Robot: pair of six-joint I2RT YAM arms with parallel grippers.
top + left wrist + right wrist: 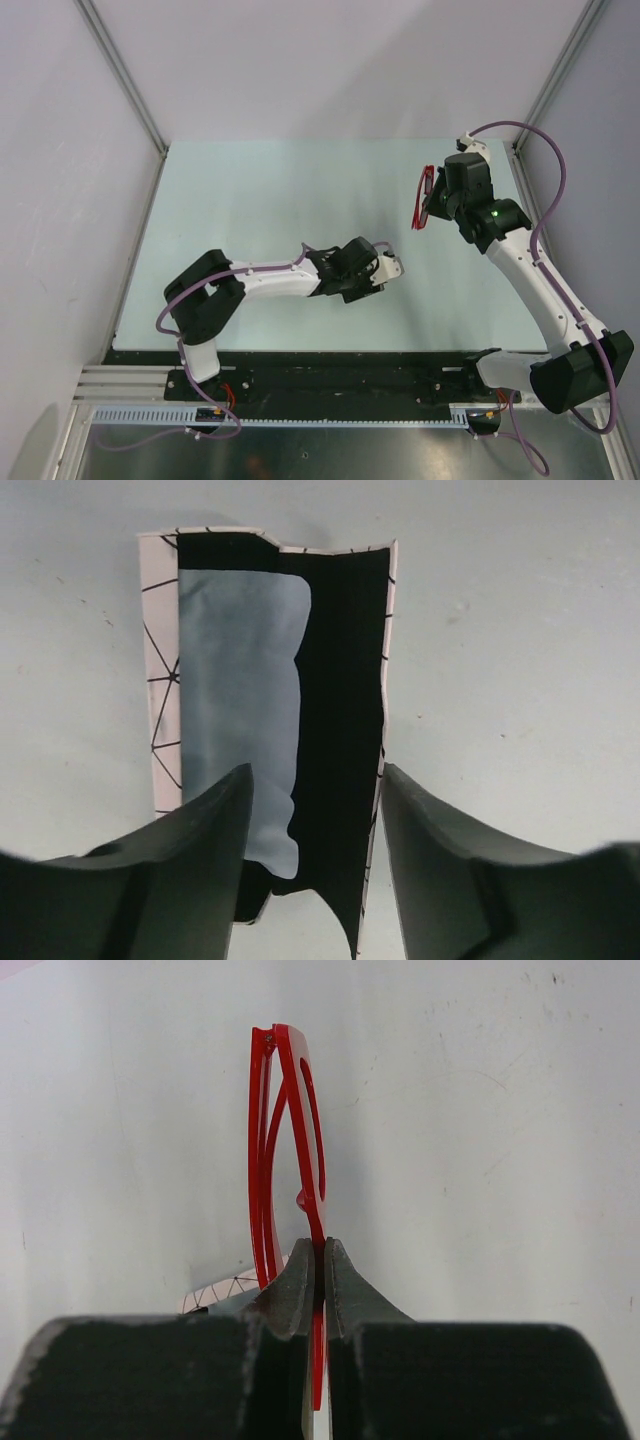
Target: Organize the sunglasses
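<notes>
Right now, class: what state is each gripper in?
Left gripper: open, above the case.
Right gripper: shut on the sunglasses.

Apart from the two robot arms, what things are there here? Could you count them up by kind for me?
sunglasses, red frame: 1
case, white with thin lines, lying open: 1
cloth, light blue, inside the case: 1
Total: 3
</notes>
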